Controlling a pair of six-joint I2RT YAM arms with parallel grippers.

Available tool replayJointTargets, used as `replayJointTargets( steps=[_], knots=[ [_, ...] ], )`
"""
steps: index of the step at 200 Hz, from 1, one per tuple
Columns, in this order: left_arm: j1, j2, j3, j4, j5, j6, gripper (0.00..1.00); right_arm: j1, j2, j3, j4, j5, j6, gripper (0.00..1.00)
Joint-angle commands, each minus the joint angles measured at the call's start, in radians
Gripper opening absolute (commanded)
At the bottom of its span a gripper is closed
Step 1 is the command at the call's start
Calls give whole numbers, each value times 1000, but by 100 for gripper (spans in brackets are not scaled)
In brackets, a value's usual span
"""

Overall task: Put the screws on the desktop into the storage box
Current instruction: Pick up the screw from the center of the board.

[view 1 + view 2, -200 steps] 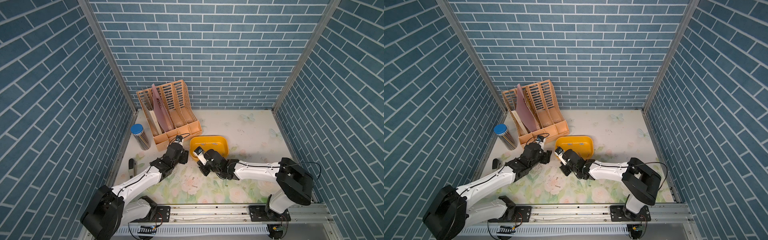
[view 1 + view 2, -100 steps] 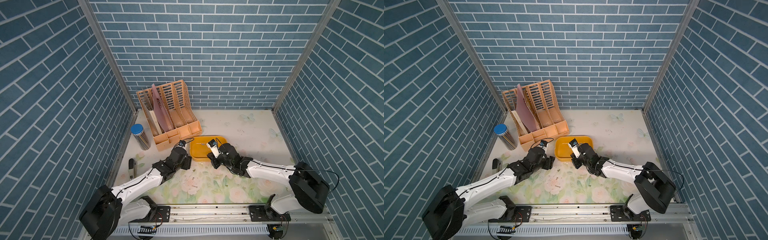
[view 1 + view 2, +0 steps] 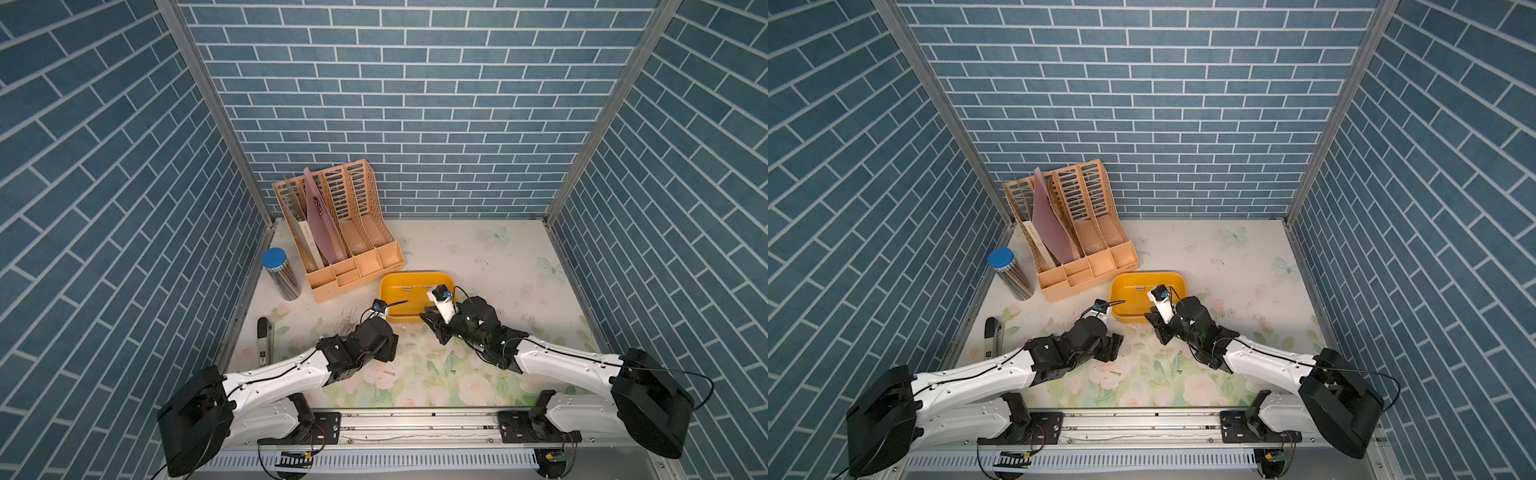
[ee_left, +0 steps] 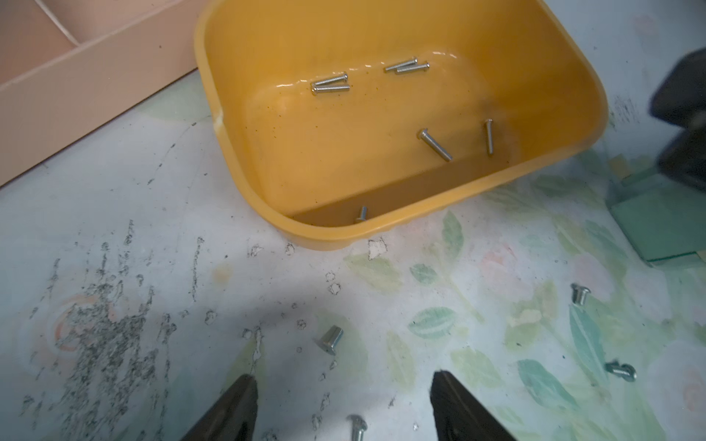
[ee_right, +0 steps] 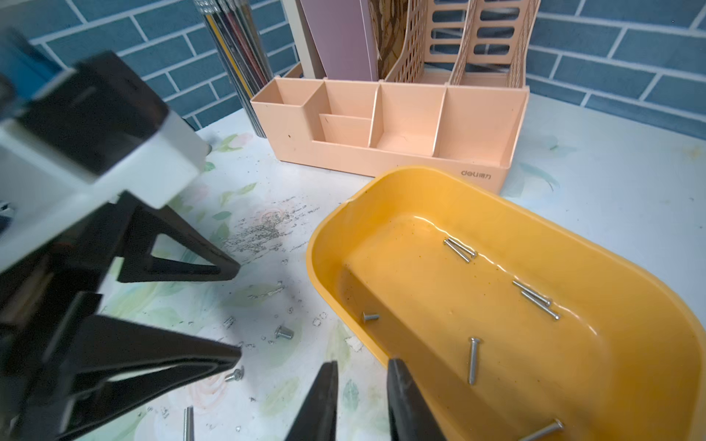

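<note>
Slim silvery screws (image 4: 435, 145), small round heads: seven in yellow-orange storage box (image 4: 535, 76), at least four loose on floral worktop (image 4: 153, 229). Left claw (image 4: 342, 376) wide, right claw (image 5: 363, 362) narrow — both empty.

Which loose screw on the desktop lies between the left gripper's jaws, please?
The round-headed screw; the stubby screw sits just beyond the jaws, two others farther off.

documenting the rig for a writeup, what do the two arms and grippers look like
The left arm and right arm have white shell links, black joints, bulky black bases and thin black cables along the outside. The left gripper and right gripper have black wedge-shaped fingers tapering to points.
</note>
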Motion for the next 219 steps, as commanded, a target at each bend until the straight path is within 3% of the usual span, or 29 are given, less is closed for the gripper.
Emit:
replayJointTargets(
  steps=[1,53,117,152,219],
  knots=[
    [-2,4,-74,108,-63,-64,76,-2,-73,-24,43,-22,-33,28],
    [-23,44,-94,183,-85,-30,73,-4,-182,-79,49,-5,-34,29],
    [-23,203,-62,266,-82,7,63,-3,-159,-85,54,3,-37,29],
    [-23,207,-68,280,-92,18,54,-4,-178,-99,60,10,-37,29],
    [-21,287,-52,298,-69,58,53,-5,-170,-101,58,16,-47,28]
  ],
)
